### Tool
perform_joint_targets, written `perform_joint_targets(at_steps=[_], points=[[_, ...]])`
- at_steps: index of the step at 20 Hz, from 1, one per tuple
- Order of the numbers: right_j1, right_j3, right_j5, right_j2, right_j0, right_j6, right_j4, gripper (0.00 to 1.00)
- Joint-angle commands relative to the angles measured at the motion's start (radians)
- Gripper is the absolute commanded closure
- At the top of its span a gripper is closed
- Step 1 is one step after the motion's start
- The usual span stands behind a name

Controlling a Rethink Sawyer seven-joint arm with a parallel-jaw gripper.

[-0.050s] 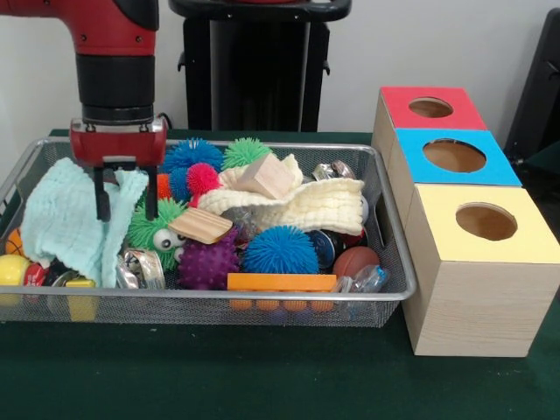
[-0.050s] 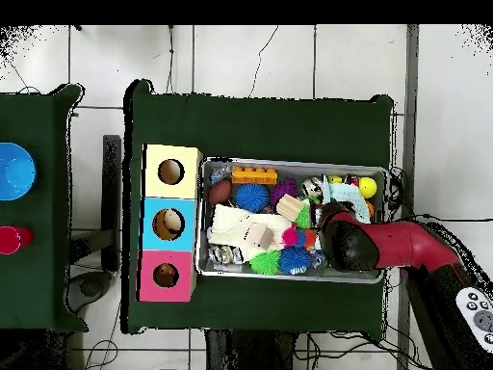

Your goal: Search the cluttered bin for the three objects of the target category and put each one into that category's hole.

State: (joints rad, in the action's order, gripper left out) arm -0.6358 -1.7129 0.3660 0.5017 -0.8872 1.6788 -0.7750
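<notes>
My gripper [image 1: 127,206] hangs open over the left part of the wire mesh bin [image 1: 389,296], its two fingers straddling the right edge of a mint cloth [image 1: 61,219]. Nothing is held between them. Right of it lie spiky balls in green [image 1: 150,229], pink [image 1: 203,178], purple [image 1: 208,261] and blue [image 1: 280,249], two wooden blocks [image 1: 267,175] [image 1: 201,225], a cream cloth [image 1: 306,206] and an orange brick [image 1: 282,282]. Beside the bin stand three boxes with holes: red [image 1: 459,109], blue [image 1: 490,171], yellow [image 1: 525,245]. In the overhead view the arm [image 2: 351,246] hides the gripper.
A yellow ball [image 1: 13,269] lies in the bin's left corner and a small brown ball [image 1: 356,260] at its right end. In the overhead view a side table holds a blue bowl [image 2: 14,171], and a white button panel is part of the arm.
</notes>
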Motion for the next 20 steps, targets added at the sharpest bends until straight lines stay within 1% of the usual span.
perform_joint_targets(at_steps=[1,3,8,14,16,18,20], points=[[-0.104,-0.043,0.186,0.078,0.004,-0.167,0.057,0.0],[-0.095,-0.036,0.183,0.082,0.0,-0.17,0.051,0.0],[-0.036,-0.017,0.14,0.084,-0.01,-0.162,0.016,0.0],[0.003,-0.014,0.094,0.071,-0.009,-0.127,-0.014,0.0],[0.022,-0.02,0.087,0.058,-0.016,-0.115,-0.018,0.0],[0.029,-0.02,0.1,0.017,-0.004,-0.09,-0.03,0.0],[0.034,-0.02,0.087,-0.015,0.007,-0.069,-0.055,0.0]])
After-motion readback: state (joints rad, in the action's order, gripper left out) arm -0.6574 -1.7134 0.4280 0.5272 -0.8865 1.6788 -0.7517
